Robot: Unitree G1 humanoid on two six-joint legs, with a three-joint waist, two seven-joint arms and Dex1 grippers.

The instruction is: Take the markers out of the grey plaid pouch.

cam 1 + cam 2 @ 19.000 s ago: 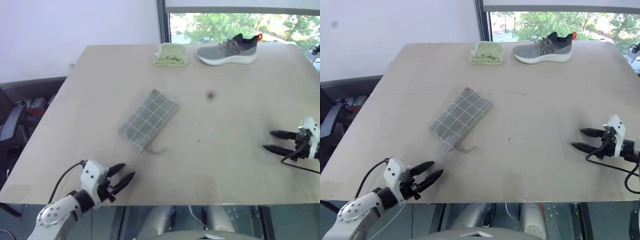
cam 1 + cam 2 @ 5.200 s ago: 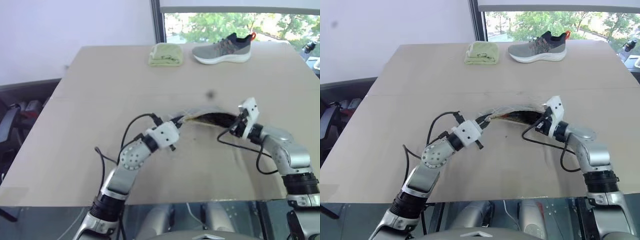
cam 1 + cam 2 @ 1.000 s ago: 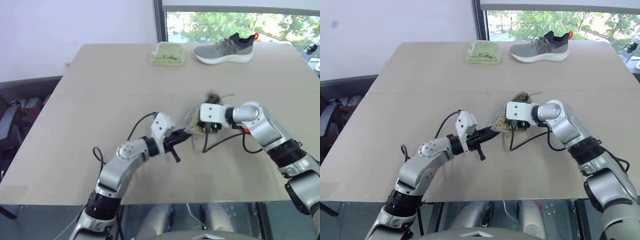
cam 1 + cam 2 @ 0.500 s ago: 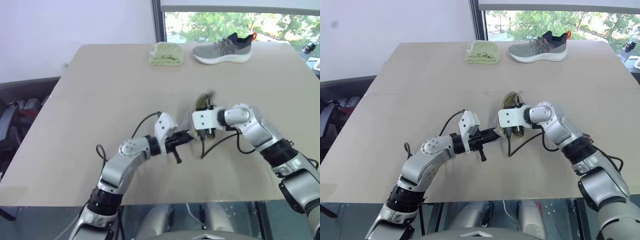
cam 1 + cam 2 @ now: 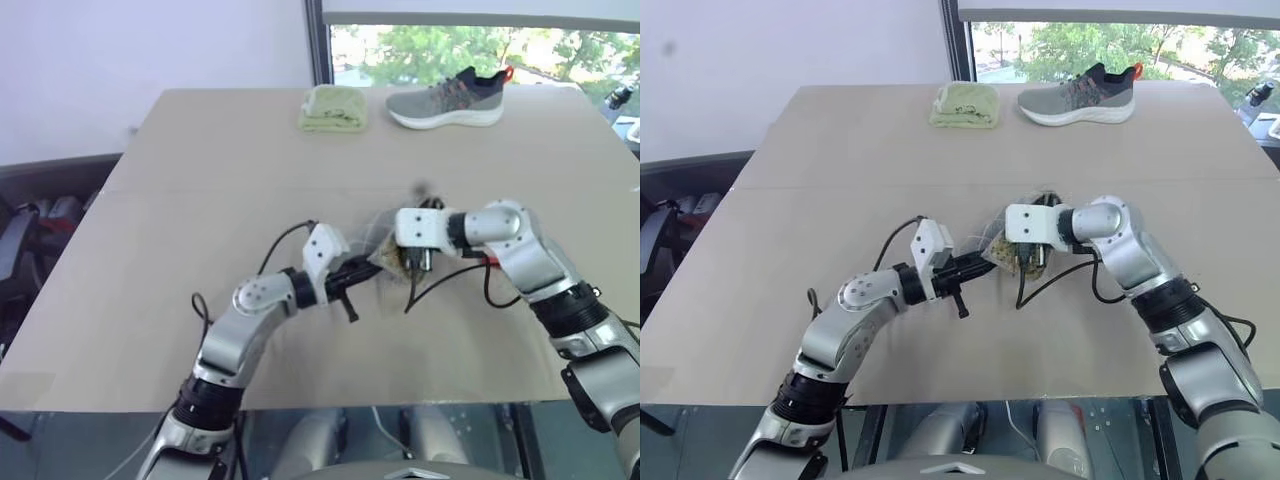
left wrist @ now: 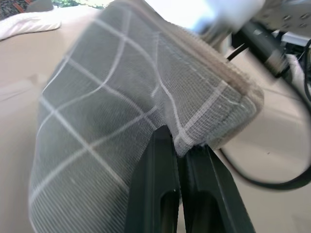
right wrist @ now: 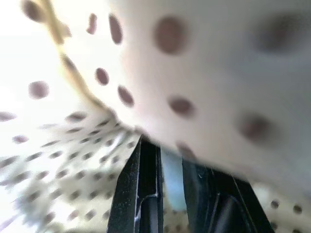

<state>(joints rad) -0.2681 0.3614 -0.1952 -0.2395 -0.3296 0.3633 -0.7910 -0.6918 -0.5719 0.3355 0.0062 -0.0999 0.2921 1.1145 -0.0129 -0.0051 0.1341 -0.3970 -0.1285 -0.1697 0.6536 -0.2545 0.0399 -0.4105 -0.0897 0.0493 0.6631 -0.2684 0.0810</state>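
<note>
Your left pincer (image 6: 179, 145) is clamped tight on a corner of the grey plaid pouch (image 6: 121, 97), holding it up off the counter (image 5: 200, 150) near the middle. Your right pincer (image 7: 170, 160) is inside the pouch's dotted lining, its fingers drawn narrow around a pale, slim thing that looks like the light green marker (image 7: 171, 179); whether the grip is firm you cannot tell. The red-capped marker lies out on the counter, so by the look of it one is out already. Left to do: draw this one clear and set it down.
</note>
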